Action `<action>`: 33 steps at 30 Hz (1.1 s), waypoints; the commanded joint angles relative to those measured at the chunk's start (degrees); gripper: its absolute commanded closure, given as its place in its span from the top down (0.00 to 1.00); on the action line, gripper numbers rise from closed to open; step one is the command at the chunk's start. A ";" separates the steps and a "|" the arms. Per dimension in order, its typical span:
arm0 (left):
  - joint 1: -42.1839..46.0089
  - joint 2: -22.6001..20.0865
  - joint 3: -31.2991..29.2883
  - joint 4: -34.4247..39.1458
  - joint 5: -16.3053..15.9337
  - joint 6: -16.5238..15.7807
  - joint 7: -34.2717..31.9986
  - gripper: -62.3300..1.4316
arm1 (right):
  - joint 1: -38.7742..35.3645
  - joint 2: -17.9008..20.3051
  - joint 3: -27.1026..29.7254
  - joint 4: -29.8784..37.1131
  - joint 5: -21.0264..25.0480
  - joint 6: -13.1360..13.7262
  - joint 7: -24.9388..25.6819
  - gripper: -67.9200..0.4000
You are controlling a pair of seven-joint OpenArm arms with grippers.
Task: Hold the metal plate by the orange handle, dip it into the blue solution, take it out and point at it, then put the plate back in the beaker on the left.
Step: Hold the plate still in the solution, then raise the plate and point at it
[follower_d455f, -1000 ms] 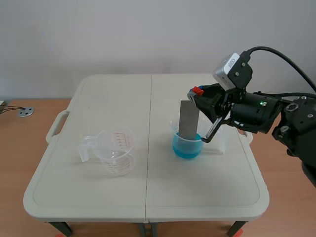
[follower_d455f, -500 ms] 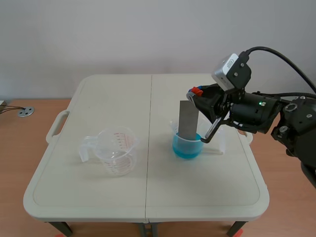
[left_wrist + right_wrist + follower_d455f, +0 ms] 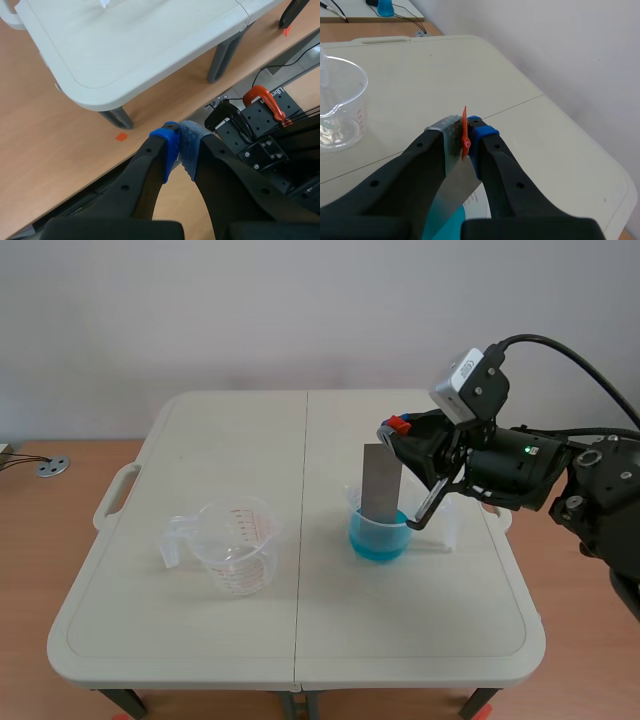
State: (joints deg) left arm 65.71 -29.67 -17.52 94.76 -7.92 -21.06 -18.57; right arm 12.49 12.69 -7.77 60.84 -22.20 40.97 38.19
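We find the right gripper [image 3: 398, 432] clamped on the orange handle [image 3: 465, 129] of the metal plate [image 3: 380, 480]. The plate stands upright, its lower end in the beaker of blue solution [image 3: 379, 535]. The empty beaker [image 3: 237, 545] sits well apart on the table [image 3: 200, 440]. The left gripper [image 3: 179, 147] hangs beside the table above the floor, pads together on nothing.

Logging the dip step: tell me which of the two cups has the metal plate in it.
The cup filled with blue liquid; the plate stands in it. The other cup, with red markings, holds no plate.
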 commanded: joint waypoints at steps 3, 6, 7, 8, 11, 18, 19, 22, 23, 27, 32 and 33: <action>-0.17 0.44 0.20 0.68 -0.35 -0.11 -0.87 0.05 | 0.85 0.17 -0.11 0.28 0.28 0.15 1.01 0.02; -0.17 0.44 0.20 0.68 -0.35 -0.11 -0.87 0.05 | 0.85 0.22 -0.11 0.31 0.28 0.68 1.09 0.02; -0.17 0.44 0.20 0.68 -0.35 -0.11 -0.87 0.05 | 0.85 0.33 -0.11 0.42 0.28 0.70 1.38 0.02; -0.17 0.44 0.20 0.68 -0.35 -0.11 -0.87 0.05 | 0.85 0.44 -0.11 0.52 0.28 0.72 1.66 0.02; -0.17 0.44 0.20 0.68 -0.35 -0.11 -0.87 0.05 | 0.83 1.11 -0.11 1.29 0.28 1.14 2.84 0.02; -0.17 0.44 0.20 0.68 -0.35 -0.11 -0.87 0.05 | 0.81 2.91 0.00 4.37 0.33 1.75 3.82 0.02; -0.17 0.44 0.20 0.68 -0.35 -0.13 -0.87 0.05 | 0.81 3.15 0.00 4.85 0.33 1.75 4.28 0.02; -0.17 0.44 0.20 0.68 -0.35 -0.13 -0.87 0.05 | 0.79 3.93 0.33 6.19 0.35 1.75 5.53 0.02; -0.17 0.44 0.20 0.68 -0.35 -0.13 -0.87 0.05 | 0.68 4.15 0.39 6.67 0.35 1.75 5.90 0.02; -0.17 0.44 0.20 0.68 -0.35 -0.13 -0.87 0.05 | -0.13 4.81 1.40 9.25 0.33 1.75 6.19 0.02; -0.17 0.44 0.20 0.66 -0.35 -0.20 -0.87 0.05 | -1.29 6.05 1.51 13.38 0.35 1.75 6.29 0.02; -0.17 0.44 0.20 0.66 -0.35 -0.28 -0.85 0.05 | -1.40 6.21 1.53 14.19 0.37 1.75 6.34 0.02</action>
State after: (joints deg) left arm 65.71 -29.67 -17.52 94.76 -7.92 -21.08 -18.55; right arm 10.37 18.13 -6.59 73.49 -22.74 42.39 43.51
